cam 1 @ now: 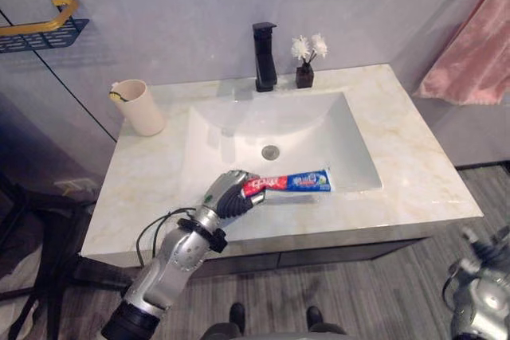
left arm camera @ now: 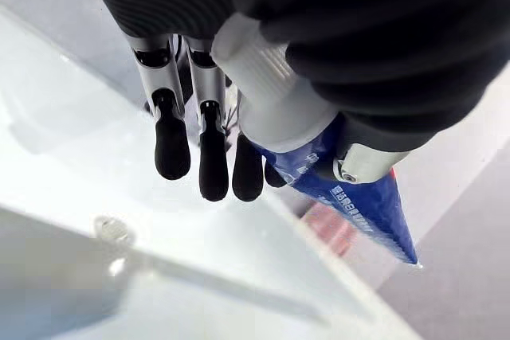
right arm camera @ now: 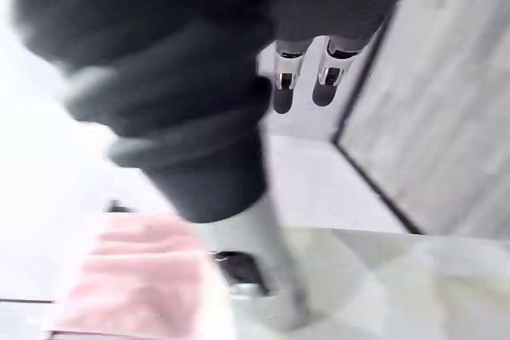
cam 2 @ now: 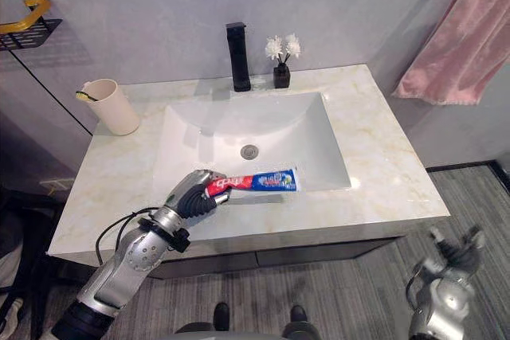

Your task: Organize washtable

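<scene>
A red, white and blue toothpaste tube sticks out sideways over the front rim of the white sink basin. My left hand is shut on its cap end, the thumb pinching the tube against the fingers. A beige cup with a toothbrush in it stands on the marble countertop at the back left. My right hand hangs low beside the cabinet's right front corner, fingers straight and holding nothing.
A black faucet stands behind the basin, with a small dark vase of white flowers to its right. A pink towel hangs on the right wall. A yellow-railed wire shelf is mounted on the left wall.
</scene>
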